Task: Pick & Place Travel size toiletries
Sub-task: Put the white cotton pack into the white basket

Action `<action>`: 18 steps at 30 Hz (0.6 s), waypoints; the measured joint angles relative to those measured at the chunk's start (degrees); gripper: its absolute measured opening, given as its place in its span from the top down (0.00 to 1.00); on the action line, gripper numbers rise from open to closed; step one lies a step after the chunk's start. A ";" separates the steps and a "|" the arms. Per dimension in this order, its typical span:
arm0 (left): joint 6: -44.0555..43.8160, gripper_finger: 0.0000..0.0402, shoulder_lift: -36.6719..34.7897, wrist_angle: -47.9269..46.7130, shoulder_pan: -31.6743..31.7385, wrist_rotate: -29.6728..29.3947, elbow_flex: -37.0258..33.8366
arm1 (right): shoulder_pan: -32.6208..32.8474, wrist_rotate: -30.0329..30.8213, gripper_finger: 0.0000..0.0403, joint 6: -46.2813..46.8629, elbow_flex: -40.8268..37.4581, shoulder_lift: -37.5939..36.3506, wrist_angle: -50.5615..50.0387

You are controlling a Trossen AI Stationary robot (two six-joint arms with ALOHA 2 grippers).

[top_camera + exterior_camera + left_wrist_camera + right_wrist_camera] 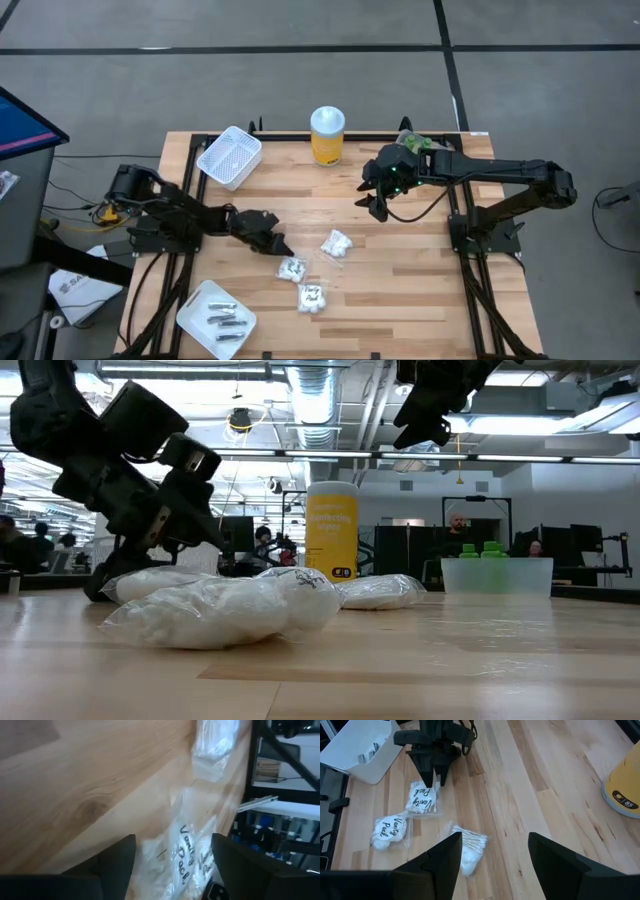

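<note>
Both jaws stand open. From above, the left gripper [278, 243] sits low over the wooden table [400, 290], its tips just beside the nearest of three white packets [292, 268]; the right gripper [374, 198] hangs apart from them, near the yellow jar [327, 135]. Slim silvery tubes [224, 318] lie in a white tray [196, 306] at the front left corner. At table height, the packets [215, 610] lie in front of the jar [332, 531], with green pieces [491, 549] in a clear tub [497, 576]. The left wrist camera shows a packet [187, 855] between its open fingers [117, 860]. The right wrist camera shows all three packets [423, 799] below the left gripper [433, 774].
</note>
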 joint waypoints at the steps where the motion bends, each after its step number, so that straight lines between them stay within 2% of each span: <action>1: -0.47 0.38 0.40 0.39 -0.18 0.29 0.00 | 0.00 0.00 0.45 -0.14 0.00 0.00 0.00; 10: -1.20 0.71 1.16 0.32 -2.89 0.37 -0.04 | 0.00 0.00 0.45 -1.74 0.00 0.00 -0.02; 18: -1.32 0.89 1.21 0.20 -4.81 0.78 -0.07 | 0.00 0.00 0.45 -1.85 -0.02 0.00 -0.02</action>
